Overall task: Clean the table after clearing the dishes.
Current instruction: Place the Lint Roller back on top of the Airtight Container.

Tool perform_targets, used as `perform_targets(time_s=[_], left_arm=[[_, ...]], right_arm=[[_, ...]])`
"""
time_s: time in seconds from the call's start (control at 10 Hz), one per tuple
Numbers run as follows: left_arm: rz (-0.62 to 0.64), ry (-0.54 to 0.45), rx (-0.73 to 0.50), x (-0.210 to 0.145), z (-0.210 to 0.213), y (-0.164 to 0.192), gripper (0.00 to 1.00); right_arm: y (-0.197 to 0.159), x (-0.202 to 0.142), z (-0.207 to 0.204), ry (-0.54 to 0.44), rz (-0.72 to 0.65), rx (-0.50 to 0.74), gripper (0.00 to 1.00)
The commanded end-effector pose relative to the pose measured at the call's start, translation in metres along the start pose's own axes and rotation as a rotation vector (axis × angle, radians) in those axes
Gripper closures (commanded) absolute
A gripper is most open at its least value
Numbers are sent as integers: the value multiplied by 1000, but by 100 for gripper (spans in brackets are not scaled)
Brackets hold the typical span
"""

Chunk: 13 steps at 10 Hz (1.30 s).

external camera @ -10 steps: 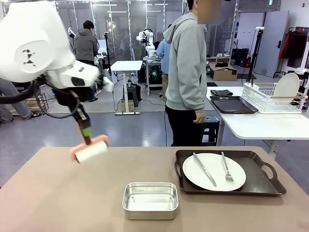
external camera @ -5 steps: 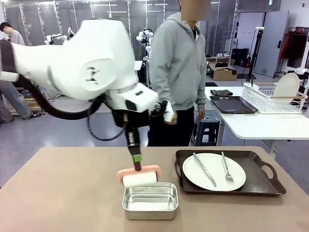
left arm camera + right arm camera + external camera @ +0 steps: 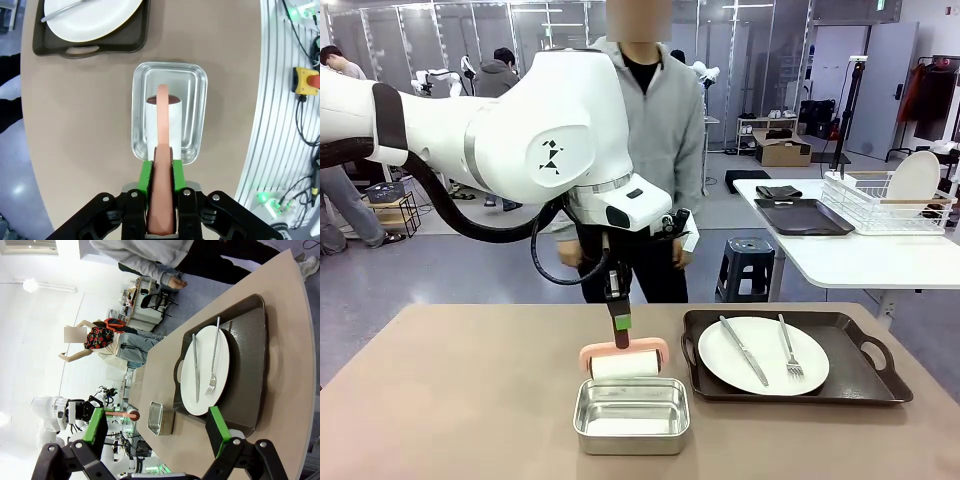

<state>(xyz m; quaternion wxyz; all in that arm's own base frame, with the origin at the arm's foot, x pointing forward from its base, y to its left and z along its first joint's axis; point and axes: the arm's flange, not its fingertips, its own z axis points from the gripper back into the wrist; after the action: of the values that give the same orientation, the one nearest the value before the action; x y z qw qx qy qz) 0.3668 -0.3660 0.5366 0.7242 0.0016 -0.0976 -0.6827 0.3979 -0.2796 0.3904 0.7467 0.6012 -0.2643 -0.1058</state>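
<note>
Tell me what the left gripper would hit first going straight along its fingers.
The roller in the left gripper would probably meet the steel pan first; how far above it hangs is unclear.

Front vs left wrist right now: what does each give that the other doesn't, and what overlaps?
Front: the person standing across the table, and a wire rack on the side table. Left wrist: a yellow stop-button box past the table edge. Both: left gripper shut on the roller, over the steel pan; tray with white plate.
</note>
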Motion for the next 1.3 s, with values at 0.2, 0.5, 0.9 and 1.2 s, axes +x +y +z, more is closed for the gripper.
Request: perform_targets(time_s=[0.2,0.5,0.9,1.2], left_arm=[[-101,26,-45,14,-26,12,79],[-170,7,-67,17,-54,25,79],[-167,43,-100,21,-91,45,79],[-181,38,-120,22,-115,61,79]], right_arm=[[3,-2,1,9,5,0,0],[3,-2,1,9,5,0,0],[3,-2,1,9,5,0,0],[3,-2,1,9,5,0,0]])
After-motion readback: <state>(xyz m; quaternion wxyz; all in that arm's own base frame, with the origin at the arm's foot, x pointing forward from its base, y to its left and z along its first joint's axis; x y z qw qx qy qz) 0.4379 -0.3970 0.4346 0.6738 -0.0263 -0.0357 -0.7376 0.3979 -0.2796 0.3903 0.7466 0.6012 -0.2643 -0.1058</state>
